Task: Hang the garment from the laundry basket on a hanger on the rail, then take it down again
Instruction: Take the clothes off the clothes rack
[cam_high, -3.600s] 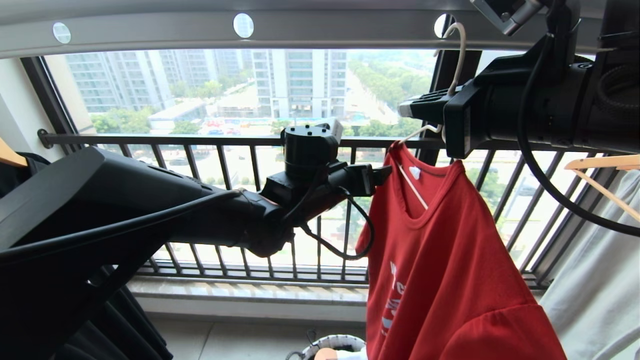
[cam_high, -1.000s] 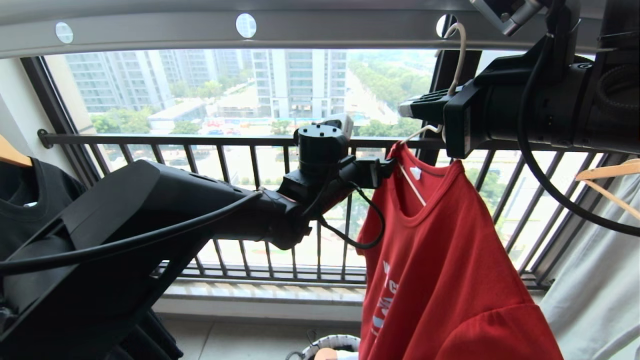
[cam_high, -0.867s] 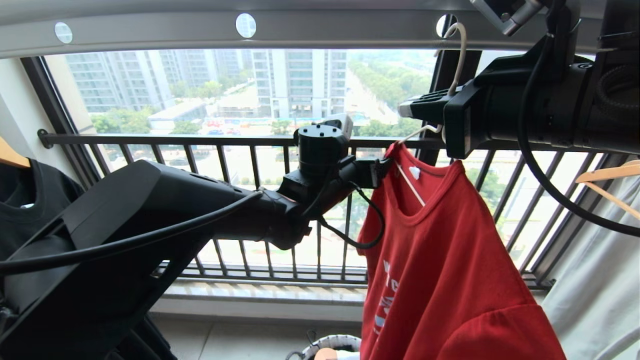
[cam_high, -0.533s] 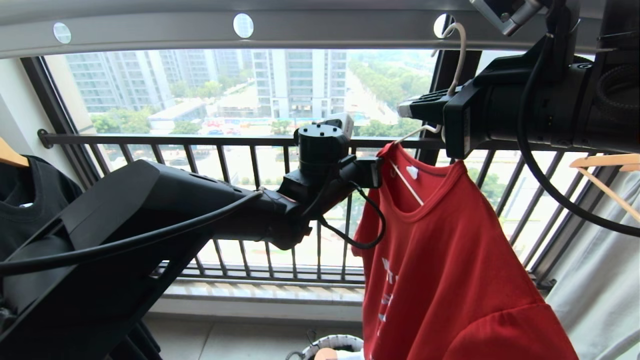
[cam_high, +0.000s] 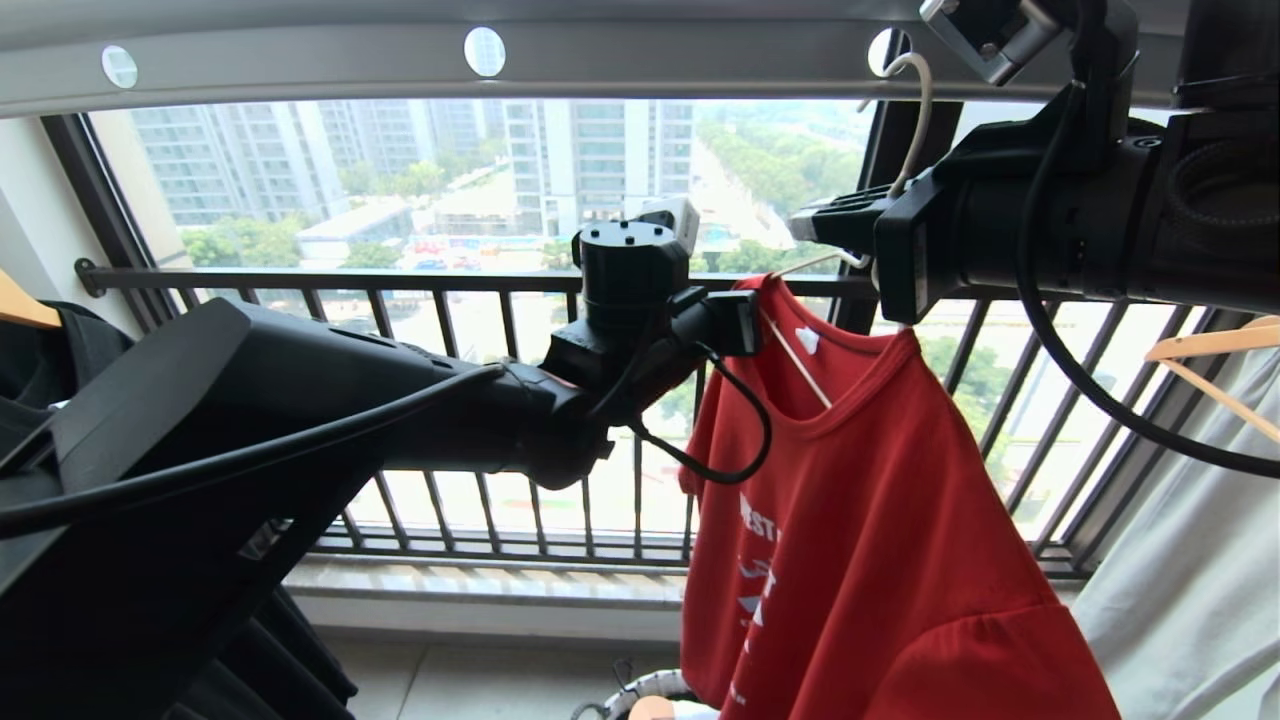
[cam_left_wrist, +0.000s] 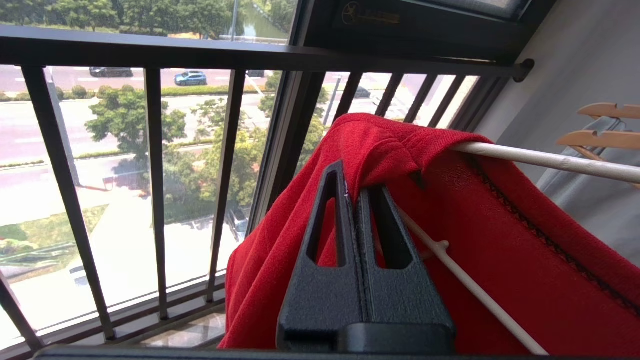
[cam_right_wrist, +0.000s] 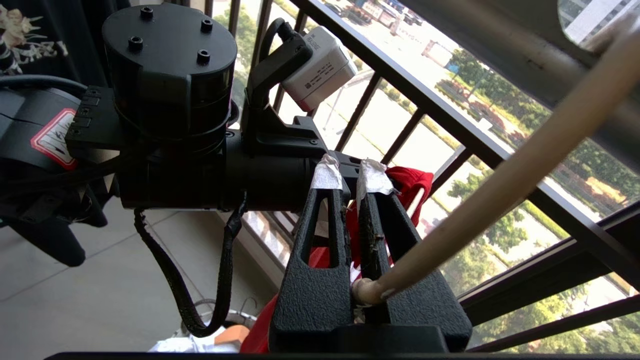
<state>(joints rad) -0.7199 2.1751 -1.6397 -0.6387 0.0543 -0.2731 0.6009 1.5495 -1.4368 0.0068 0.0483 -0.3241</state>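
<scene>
red garment (cam_left_wrist: 400, 150) pinched in left hand (cam_left_wrist: 352, 190)

Matt red knit garment (cam_left_wrist: 505, 260); smooth white hanger (cam_left_wrist: 545, 161).

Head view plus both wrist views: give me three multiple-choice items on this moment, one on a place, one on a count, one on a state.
1. Where does the red short-sleeved T-shirt hang?
A. on a light wooden hanger
B. on the thin white wire hanger
C. over the black window railing

2. How many round white holes show in the long grey-white overhead rail in the head view?
A. one
B. three
C. six

3. What is the left gripper doing?
A. shut on the T-shirt's shoulder fabric
B. open, clear of the T-shirt
C. shut on the rail

Key: 1 B, the wire runs through the neck opening. 2 B, three are visible, one partly hidden behind the hook. 3 A, the left wrist view shows red cloth pinched at its tips.
</scene>
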